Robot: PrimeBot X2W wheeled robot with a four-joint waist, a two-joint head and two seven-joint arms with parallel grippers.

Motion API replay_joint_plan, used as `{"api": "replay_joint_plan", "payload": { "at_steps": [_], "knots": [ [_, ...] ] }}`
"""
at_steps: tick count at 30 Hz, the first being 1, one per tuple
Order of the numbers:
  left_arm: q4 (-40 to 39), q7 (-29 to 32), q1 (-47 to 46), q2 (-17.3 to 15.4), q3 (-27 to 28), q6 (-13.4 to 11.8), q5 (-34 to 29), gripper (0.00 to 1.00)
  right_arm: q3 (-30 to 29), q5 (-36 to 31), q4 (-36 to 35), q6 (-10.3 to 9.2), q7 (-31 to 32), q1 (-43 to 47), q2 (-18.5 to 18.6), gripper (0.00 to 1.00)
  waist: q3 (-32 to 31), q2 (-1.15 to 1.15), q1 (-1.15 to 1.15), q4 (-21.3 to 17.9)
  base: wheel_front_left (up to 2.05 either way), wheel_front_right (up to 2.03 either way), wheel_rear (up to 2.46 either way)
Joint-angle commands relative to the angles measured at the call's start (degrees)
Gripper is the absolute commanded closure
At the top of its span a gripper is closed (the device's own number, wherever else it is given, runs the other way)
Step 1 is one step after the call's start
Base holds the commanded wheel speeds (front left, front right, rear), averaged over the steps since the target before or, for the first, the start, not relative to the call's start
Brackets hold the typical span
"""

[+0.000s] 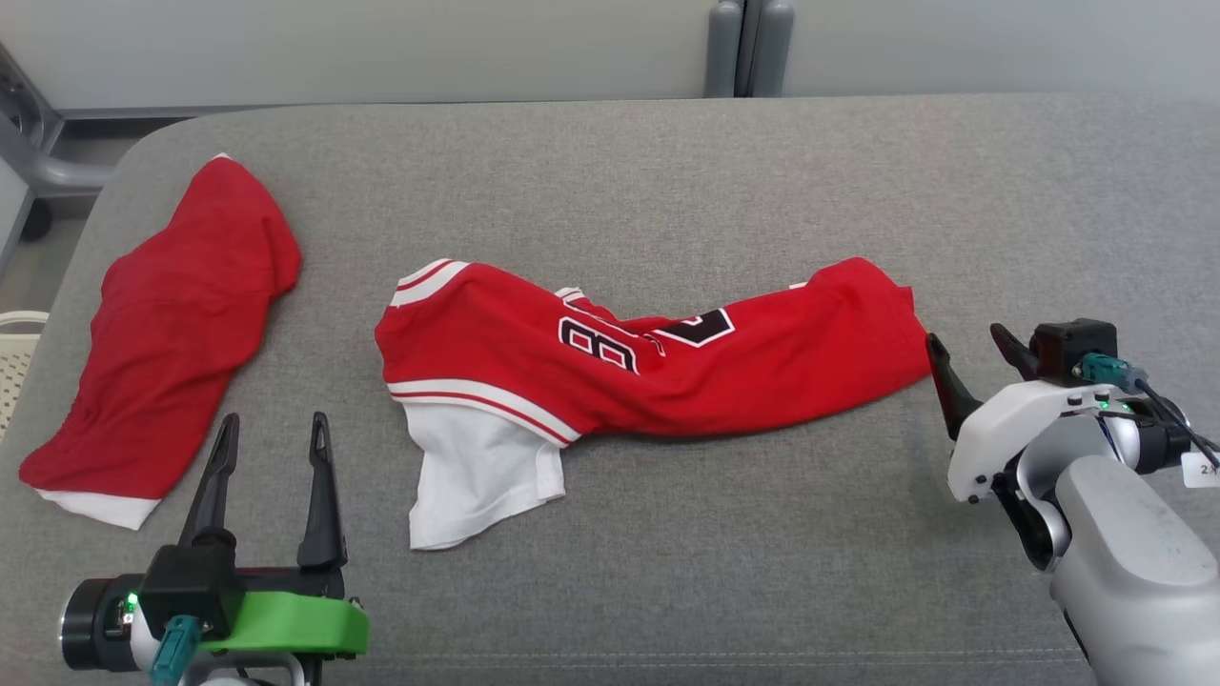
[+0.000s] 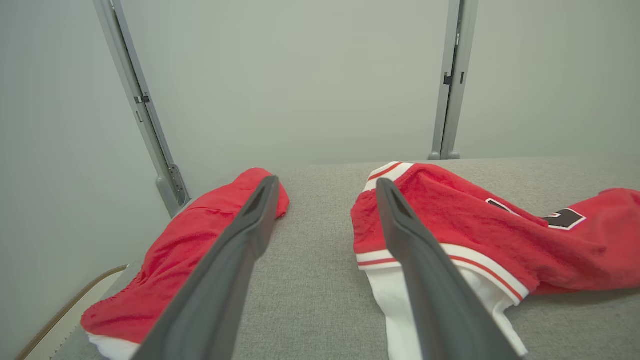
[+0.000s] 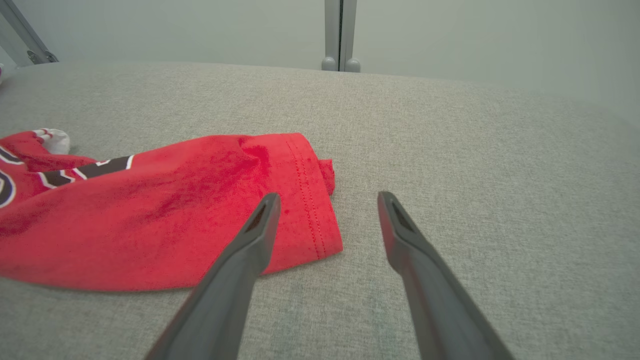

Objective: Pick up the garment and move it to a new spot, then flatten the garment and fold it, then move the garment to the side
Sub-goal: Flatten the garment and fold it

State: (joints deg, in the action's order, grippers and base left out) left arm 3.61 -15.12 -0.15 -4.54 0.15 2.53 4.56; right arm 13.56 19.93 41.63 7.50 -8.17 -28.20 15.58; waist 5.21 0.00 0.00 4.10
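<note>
A red jersey (image 1: 667,372) with white trim and black numerals lies crumpled across the middle of the grey padded surface (image 1: 667,171), a white sleeve hanging toward the front. My left gripper (image 1: 274,424) is open near the front left, fingers pointing between the jersey and a second red garment. In the left wrist view the gripper (image 2: 327,182) stands over bare fabric, the jersey (image 2: 450,220) to its right. My right gripper (image 1: 965,335) is open just beside the jersey's right end. In the right wrist view its left finger overlaps the hem of the jersey (image 3: 175,215), gripper (image 3: 328,196) holding nothing.
A second red garment (image 1: 181,333) with a white edge lies at the far left, also seen as the red cloth (image 2: 200,235). A white basket (image 1: 14,353) sits past the left edge. Grey wall posts (image 1: 750,48) rise behind the surface.
</note>
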Motion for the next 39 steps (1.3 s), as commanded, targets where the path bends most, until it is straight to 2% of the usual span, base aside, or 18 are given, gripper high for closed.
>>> {"api": "replay_joint_plan", "payload": {
  "at_steps": [1,7,14,15,16,17,18,28,33,39],
  "knots": [
    [0.1,0.0,-1.0,0.1,0.0,0.3,-0.2,0.0,0.7,0.6,1.7,-0.02,0.3,-1.2,0.3,0.0,1.1,0.0,0.0,1.1,0.0,0.0,0.0],
    [0.9,0.0,-2.6,0.7,-0.8,1.0,-0.5,0.0,4.3,3.3,11.1,-0.02,0.7,-6.8,0.9,0.0,3.0,0.0,0.0,3.3,0.0,0.0,0.0],
    [1.3,0.0,-3.3,1.0,-0.7,1.3,-0.5,0.0,7.7,6.3,18.4,-0.02,-0.2,-9.9,0.7,0.0,4.0,0.0,0.0,4.9,0.0,0.0,0.0],
    [1.3,0.0,-3.4,1.0,-0.7,1.4,-0.6,0.0,8.1,6.8,19.1,-0.02,-0.3,-10.1,0.6,0.1,4.1,0.0,0.0,5.0,0.0,0.0,0.0],
    [1.3,0.0,-3.4,1.0,-0.7,1.5,-0.6,0.0,8.6,7.1,19.8,-0.02,-0.4,-10.3,0.5,0.49,4.2,0.0,0.0,5.1,0.0,0.0,0.0],
    [1.3,0.0,-3.4,1.0,-0.6,1.5,-0.6,0.0,9.1,7.5,20.3,-0.02,-0.5,-10.6,0.5,0.66,4.2,0.0,0.0,5.2,0.0,0.0,0.0],
    [1.4,0.0,-3.5,1.1,-0.5,1.5,-0.6,0.0,9.6,7.9,20.7,-0.02,-0.7,-10.8,0.5,1.0,4.2,0.0,0.0,5.2,0.0,0.0,0.0],
    [2.6,0.0,-3.0,1.3,-0.4,1.8,-0.6,0.0,13.1,12.4,17.9,-0.02,-6.3,-9.8,0.9,1.0,2.7,0.0,0.0,3.5,0.0,0.0,0.0],
    [3.1,0.0,-1.7,1.4,-0.4,1.9,-0.7,0.0,14.5,15.9,11.0,-0.02,-7.0,-6.8,2.7,1.0,1.1,0.0,0.0,1.9,0.0,0.0,0.0],
    [3.3,0.0,-0.5,1.4,0.0,2.0,-0.9,0.0,15.5,21.1,-0.7,-0.02,-7.1,-1.4,5.5,1.0,-0.4,0.0,0.0,0.0,0.0,0.0,0.0]
  ]
}}
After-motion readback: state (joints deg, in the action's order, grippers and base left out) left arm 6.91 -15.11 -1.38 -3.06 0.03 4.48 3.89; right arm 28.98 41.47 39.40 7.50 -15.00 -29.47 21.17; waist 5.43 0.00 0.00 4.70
